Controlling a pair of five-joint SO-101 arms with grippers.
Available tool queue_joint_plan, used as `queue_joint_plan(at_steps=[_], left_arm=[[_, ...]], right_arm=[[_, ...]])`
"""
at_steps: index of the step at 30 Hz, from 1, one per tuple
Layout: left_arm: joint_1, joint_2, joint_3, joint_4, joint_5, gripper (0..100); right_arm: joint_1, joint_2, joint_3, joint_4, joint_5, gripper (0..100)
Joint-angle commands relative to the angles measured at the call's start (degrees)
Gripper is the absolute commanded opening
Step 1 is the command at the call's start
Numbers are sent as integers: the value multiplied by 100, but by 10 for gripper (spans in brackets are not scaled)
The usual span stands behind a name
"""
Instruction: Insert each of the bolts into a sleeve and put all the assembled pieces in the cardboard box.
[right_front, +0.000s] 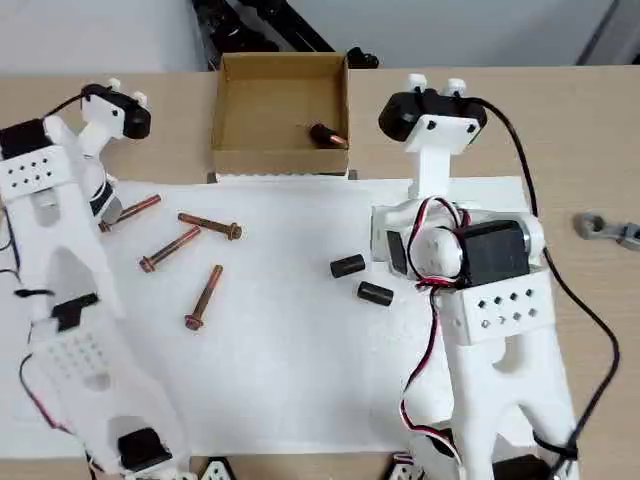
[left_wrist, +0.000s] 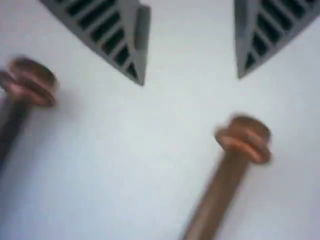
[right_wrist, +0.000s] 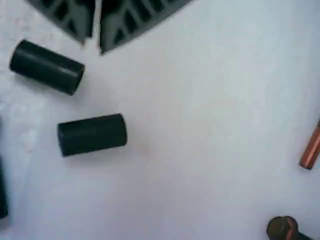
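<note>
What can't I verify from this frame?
- Right wrist view: a dark object is cut by the frame edge; possibly a sleeve.
- High view: the piece in the cardboard box is too small to judge the bolt's depth.

Bright, even light; soft shadows.

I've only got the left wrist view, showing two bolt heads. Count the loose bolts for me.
Observer: Four bolts lie loose on the white sheet.
Operator: Now locate the sleeves.
Observer: Two black sleeves lie on the sheet, close to the right arm.
Operator: Check the box.
Observer: The cardboard box already holds one assembled piece.
</note>
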Motion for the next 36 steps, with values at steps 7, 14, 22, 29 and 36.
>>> queue_joint_plan(at_steps=[7,14,22,29,36], left_arm=[[0,-2769,1112,132,-193,115],[-35,-1908,875,-229,-378,115],[-35,193,-1051,-176,-404,118],[-44,1257,-2070,141,-536,119],[18,1257,-1437,141,-730,119]], right_arm=[[-57,-163,-35,-75,-62,5],[-57,-119,-35,-75,-62,5],[-57,-119,-26,-48,-26,5],[-57,-119,-26,-4,-26,5],[-57,-110,-26,-4,-26,5]])
